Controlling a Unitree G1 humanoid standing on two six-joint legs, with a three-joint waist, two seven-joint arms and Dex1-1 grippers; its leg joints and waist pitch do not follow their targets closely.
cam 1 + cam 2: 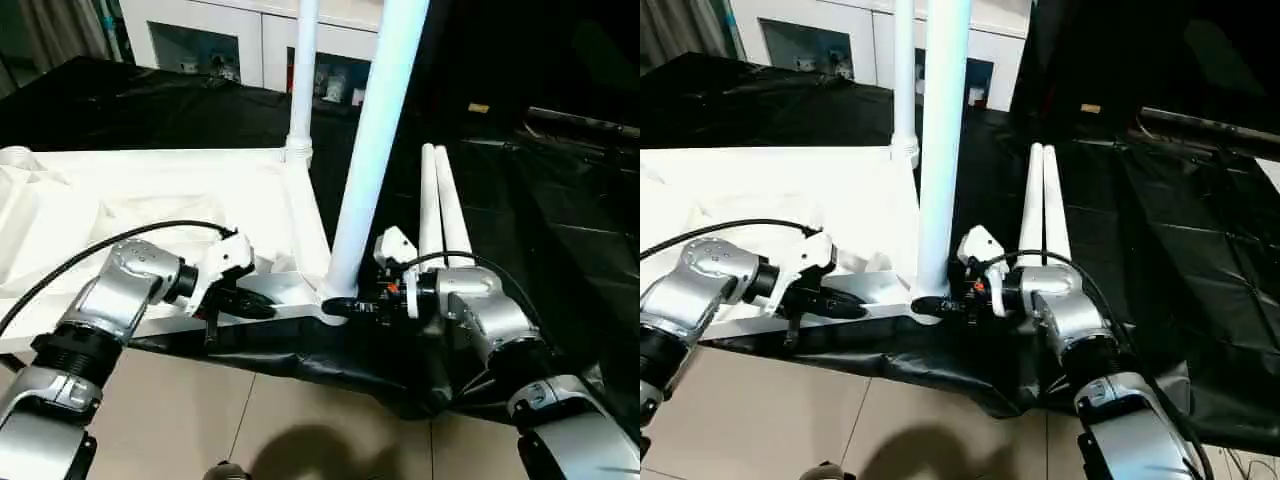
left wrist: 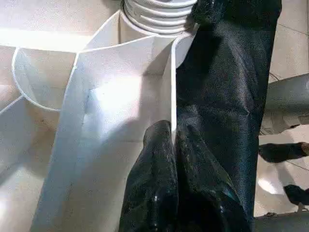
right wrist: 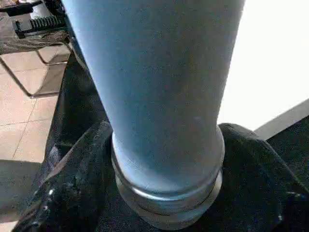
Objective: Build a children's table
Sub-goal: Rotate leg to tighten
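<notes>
The ribbed white plastic tabletop (image 1: 170, 200) lay underside-up on the glossy black sheet (image 1: 560, 260). Its near wall was pinched by the left gripper (image 2: 173, 145); the right gripper (image 1: 345, 305) was clasped around the smooth white tube leg (image 1: 370, 150) at its near corner socket.

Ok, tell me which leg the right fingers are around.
The near upright leg at the tabletop's front corner; another stands behind, two lie flat on the black sheet.

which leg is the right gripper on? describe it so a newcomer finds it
Start at the white tabletop lying underside up on the black-sheeted worktable. At its near right corner stands a leg, the right gripper around its base. Another leg stands at the far corner; two loose legs lie flat.
</notes>
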